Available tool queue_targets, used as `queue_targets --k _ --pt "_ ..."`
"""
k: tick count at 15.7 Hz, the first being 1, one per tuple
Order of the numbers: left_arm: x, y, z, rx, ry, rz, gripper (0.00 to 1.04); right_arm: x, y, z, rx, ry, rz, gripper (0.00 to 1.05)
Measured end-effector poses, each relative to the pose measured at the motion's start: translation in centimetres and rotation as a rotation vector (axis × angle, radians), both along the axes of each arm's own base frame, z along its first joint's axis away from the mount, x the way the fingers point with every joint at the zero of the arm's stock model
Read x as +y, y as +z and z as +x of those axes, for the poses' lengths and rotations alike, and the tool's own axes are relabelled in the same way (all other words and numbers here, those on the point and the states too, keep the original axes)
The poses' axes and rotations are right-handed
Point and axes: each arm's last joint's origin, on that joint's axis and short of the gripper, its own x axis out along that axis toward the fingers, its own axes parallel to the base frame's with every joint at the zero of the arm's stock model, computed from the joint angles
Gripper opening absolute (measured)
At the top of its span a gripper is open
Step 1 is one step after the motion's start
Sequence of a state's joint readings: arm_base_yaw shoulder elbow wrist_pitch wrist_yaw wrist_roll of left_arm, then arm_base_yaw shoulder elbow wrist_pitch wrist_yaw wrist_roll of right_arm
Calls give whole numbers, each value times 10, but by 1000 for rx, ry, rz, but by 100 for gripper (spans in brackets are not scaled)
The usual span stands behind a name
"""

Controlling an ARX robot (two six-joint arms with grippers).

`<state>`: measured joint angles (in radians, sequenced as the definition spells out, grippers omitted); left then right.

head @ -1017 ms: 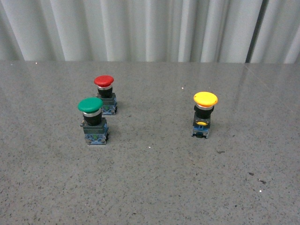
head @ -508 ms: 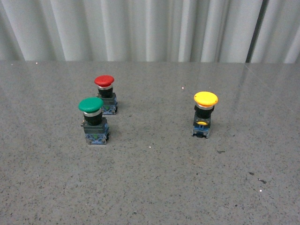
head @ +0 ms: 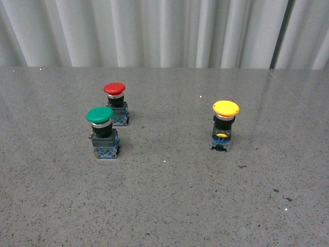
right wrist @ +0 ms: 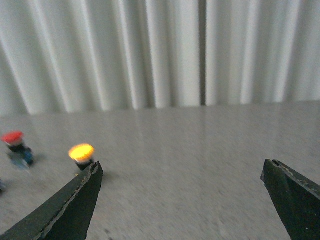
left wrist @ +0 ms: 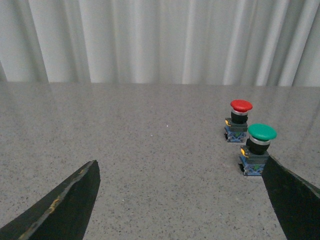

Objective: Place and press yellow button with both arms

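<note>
Grey speckled table (head: 169, 206): it carries three push-buttons, all upright. The yellow button (head: 224, 127) stands at 3 o'clock of the green button (head: 103, 134), well apart from it, with nothing touching it. The red button (head: 115, 105) stands at 1 o'clock of the green one, just beside it. My left pincer (left wrist: 179, 162) is spread wide and holds nothing; the green and red buttons show near one of its fingers. My right pincer (right wrist: 182, 165) is likewise spread wide and empty; the yellow cap, blurred, shows just beside one finger (right wrist: 70, 210).
</note>
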<state>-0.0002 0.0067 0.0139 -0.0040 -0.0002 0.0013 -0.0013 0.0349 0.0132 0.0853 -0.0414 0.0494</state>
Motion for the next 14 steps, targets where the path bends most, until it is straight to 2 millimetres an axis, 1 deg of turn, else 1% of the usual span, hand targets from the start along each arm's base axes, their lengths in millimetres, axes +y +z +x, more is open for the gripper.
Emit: queue_targets --k 1,2,3,4,5,6,7,8,9,10,11,12,13,14 --pt "0 0 0 0 0 1 99 2 11 6 -47 49 59 98" --pt "0 0 0 0 0 0 98 7 25 16 -73 93 84 98" --pt "0 0 0 0 0 1 98 15 48 31 -126 155 91 98" --pt "0 0 0 0 0 0 98 24 68 49 -177 207 95 98" --pt "0 0 0 0 0 1 98 38 86 74 -206 263 94 98" --pt "0 0 0 0 0 1 98 54 94 105 -178 307 92 98" --pt "0 0 0 0 0 0 98 69 90 132 -96 337 81 98" --pt "0 0 0 0 0 0 98 87 81 157 -5 370 63 98" --pt "0 0 0 0 0 0 98 104 74 178 58 393 43 98" --pt "0 0 0 0 0 1 98 122 71 198 91 415 26 98" --pt "0 0 0 0 0 1 98 135 71 212 110 424 13 98" --pt "0 0 0 0 0 1 98 145 68 224 117 425 -6 88" --pt "0 0 0 0 0 1 98 150 61 232 143 425 -35 77" --pt "0 0 0 0 0 1 98 151 49 238 186 415 -64 66"
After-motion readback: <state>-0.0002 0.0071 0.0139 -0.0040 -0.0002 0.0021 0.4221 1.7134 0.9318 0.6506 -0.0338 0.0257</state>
